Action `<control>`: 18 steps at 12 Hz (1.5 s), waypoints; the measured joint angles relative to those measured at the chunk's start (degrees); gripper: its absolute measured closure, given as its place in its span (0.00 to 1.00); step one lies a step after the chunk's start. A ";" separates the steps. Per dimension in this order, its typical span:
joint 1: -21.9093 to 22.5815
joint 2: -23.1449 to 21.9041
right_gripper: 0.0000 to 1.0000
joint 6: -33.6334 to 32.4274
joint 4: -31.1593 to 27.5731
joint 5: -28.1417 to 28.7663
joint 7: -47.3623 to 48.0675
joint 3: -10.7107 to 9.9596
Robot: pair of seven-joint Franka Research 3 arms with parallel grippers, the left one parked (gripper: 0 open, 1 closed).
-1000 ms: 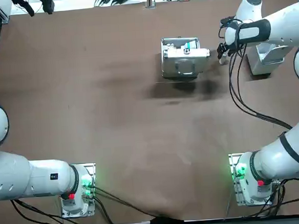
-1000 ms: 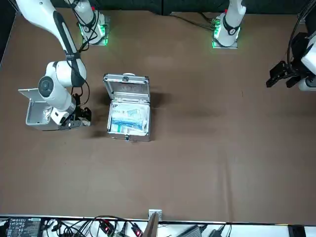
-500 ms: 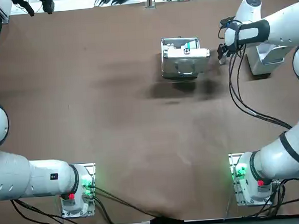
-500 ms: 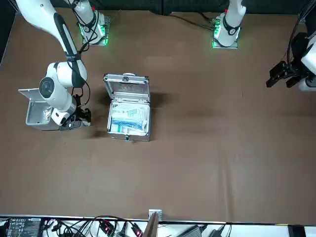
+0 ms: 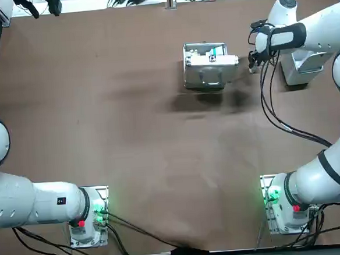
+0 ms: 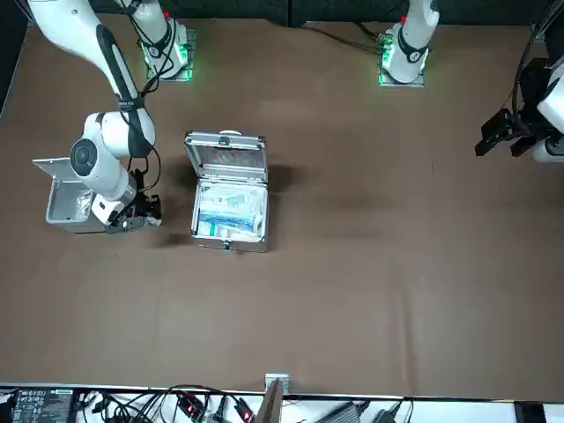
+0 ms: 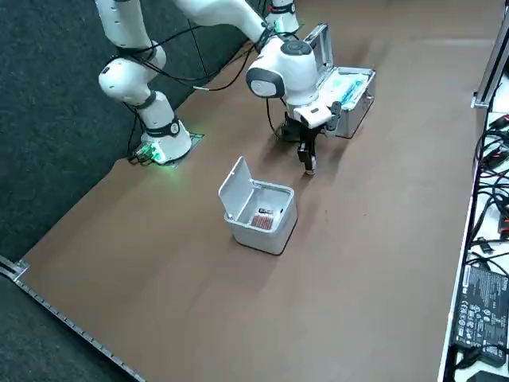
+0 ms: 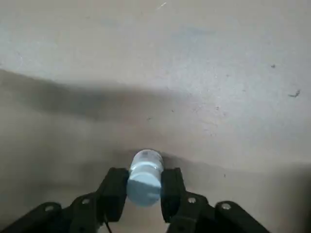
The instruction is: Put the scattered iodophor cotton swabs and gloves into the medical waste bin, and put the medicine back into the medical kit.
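Barely any change from a second ago: my right gripper (image 8: 144, 191) sits in the same spot between the medical kit (image 6: 227, 157) and the waste bin (image 7: 256, 232). It has only nudged a touch in the top and front views. Kit and bin haven't moved.

Gripper state: clamped on the medicine bottle (image 8: 145, 175). The fingers (image 8: 114, 190) are only a bottle's width apart, one pad on each side of it. The bottle is small, white to pale blue, and its rounded end sticks out past the fingertips towards the table (image 5: 159, 140).

From the right side view the fingers point straight down, low over the brown surface, just beside the kit's near corner. I can't tell from any view whether the bottle's end touches the table or hangs just clear; its shadow sits tight under it.

The kit stands open, lid upright, with pale blue-and-white packs (image 6: 231, 211) inside. The bin is also open, its flap tipped back and small reddish-brown bits (image 7: 265, 215) at the bottom. The bottle is outside both, nearer the kit than the bin.
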 joint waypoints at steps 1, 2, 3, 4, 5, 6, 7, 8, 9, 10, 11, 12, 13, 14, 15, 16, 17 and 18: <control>0.01 0.01 0.59 0.02 0.06 0.00 0.00 0.00; 0.02 0.01 0.59 0.03 0.16 0.00 0.00 0.00; 0.02 0.01 0.59 0.03 0.29 0.00 0.00 0.00; 0.02 0.00 0.59 0.04 0.44 0.00 0.01 0.00; 0.04 -0.07 0.59 0.13 0.65 0.01 0.39 0.00; 0.11 -0.33 0.59 0.25 1.02 0.01 1.34 0.02; 0.43 -0.83 0.59 0.06 1.66 0.01 2.32 0.05; 1.11 -1.56 0.59 -0.93 2.65 0.01 3.30 0.11; 2.10 -2.45 0.59 -3.13 4.13 0.01 4.42 0.18; 3.32 -3.40 0.59 -5.95 6.05 0.01 5.39 0.25; 4.72 -4.27 0.59 -8.90 8.20 0.02 6.81 0.28; 6.13 -4.96 0.60 -11.79 10.53 0.03 8.77 0.30; 8.73 -5.37 0.60 -16.78 15.41 0.04 13.14 0.37; 10.00 -5.16 0.60 -19.00 17.75 0.22 15.22 0.38; 11.25 -4.66 0.60 -21.00 20.03 0.85 17.38 0.40; 12.54 -3.80 0.60 -22.60 22.28 1.91 19.44 0.40; 13.83 -2.61 0.60 -23.72 24.44 2.88 21.35 0.43; 15.07 -1.24 0.60 -24.32 26.35 3.58 22.98 0.45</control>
